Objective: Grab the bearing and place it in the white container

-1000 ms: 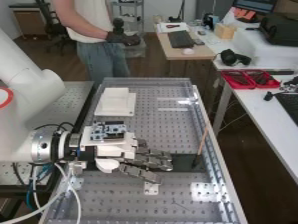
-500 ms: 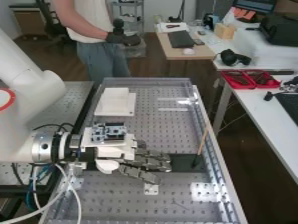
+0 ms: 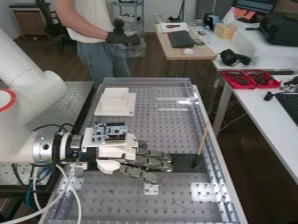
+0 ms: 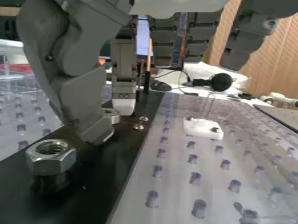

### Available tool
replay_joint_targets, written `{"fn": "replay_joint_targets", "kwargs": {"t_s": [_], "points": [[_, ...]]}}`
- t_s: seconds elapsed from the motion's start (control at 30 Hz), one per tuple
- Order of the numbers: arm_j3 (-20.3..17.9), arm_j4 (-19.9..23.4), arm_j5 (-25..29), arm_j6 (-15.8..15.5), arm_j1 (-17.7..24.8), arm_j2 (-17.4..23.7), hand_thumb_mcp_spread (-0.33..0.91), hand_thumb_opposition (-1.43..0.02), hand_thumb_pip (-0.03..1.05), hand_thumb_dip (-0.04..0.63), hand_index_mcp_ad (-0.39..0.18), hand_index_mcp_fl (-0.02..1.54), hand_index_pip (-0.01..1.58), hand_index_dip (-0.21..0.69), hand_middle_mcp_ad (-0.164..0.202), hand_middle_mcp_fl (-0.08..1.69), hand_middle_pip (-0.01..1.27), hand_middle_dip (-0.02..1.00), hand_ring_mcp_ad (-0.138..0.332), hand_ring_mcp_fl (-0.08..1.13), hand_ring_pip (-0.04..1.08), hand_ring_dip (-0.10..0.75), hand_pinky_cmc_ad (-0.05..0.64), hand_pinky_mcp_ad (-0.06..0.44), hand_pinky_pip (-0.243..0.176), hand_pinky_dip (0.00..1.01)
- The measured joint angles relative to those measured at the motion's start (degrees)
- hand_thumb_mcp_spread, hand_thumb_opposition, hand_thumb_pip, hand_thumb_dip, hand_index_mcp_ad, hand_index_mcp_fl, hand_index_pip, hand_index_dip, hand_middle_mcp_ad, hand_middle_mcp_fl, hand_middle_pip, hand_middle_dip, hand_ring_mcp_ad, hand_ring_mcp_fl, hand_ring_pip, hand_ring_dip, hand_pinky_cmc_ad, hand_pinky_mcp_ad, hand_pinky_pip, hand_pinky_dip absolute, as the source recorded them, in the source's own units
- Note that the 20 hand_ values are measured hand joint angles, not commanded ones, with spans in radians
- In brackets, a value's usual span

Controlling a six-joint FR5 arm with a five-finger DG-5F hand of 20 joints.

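Palm down, the hand [image 3: 148, 162] is low over a dark strip on the bench, its fingers loosely extended. In the wrist view the hand [image 4: 73, 82] has its thumb on one side of a small metal ring, the bearing [image 4: 112, 115], and one fingertip close on the other side. The bearing rests on the dark strip, partly hidden by the thumb; whether either tip touches it I cannot tell. The white container [image 3: 115, 102] stands farther up the bench, apart from the hand.
A large hex nut [image 4: 52, 155] is on the dark strip [image 4: 100, 170], with small shiny pieces [image 4: 140, 123] beyond the bearing. A small white block [image 4: 203, 128] is on the perforated plate. A thin brown stick [image 3: 202, 141] stands upright near the bench's raised side rail [image 3: 223, 162].
The hand has tilted very slightly and its fingers have shifted a little over the strip. The white container has kept its place.
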Motion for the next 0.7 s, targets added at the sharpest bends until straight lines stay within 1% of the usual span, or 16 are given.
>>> {"fn": "replay_joint_targets", "kwargs": {"t_s": [0.1,0.2,0.4,0.47,0.63,0.7], "points": [[0.03,0.04,-0.07,0.09,0.01,-0.02,0.43,-0.85,0.65,0.290,-0.113,0.00,1.43,0.215,0.082,0.01,0.13,0.19,0.133,0.00,0.09,0.075,0.328,0.281,-0.075,0.18],[0.02,0.15,-0.10,0.22,0.07,-0.04,0.43,-0.87,0.65,0.305,-0.117,0.00,1.42,0.201,0.082,0.01,0.13,0.19,0.133,0.00,0.10,0.077,0.328,0.281,-0.075,0.18],[0.06,0.32,-0.20,0.35,0.19,-0.13,0.43,-0.86,0.65,0.305,-0.117,0.00,1.42,0.202,0.082,0.01,0.13,0.19,0.134,0.00,0.10,0.079,0.328,0.281,-0.075,0.18],[0.13,0.31,-0.17,0.37,0.19,-0.16,0.43,-0.87,0.65,0.316,-0.115,0.01,1.42,0.202,0.082,0.01,0.13,0.19,0.134,0.00,0.10,0.082,0.328,0.281,-0.075,0.18],[0.25,0.08,-0.15,0.14,0.13,-0.22,0.43,-0.87,0.65,0.316,-0.126,0.01,1.43,0.201,0.080,0.01,0.13,0.19,0.136,0.00,0.10,0.079,0.332,0.279,-0.075,0.18],[0.21,0.10,-0.17,0.00,0.11,-0.22,0.43,-0.87,0.65,0.316,-0.126,0.02,1.43,0.201,0.084,0.01,0.13,0.19,0.129,0.00,0.10,0.082,0.332,0.279,-0.075,0.18]]}}
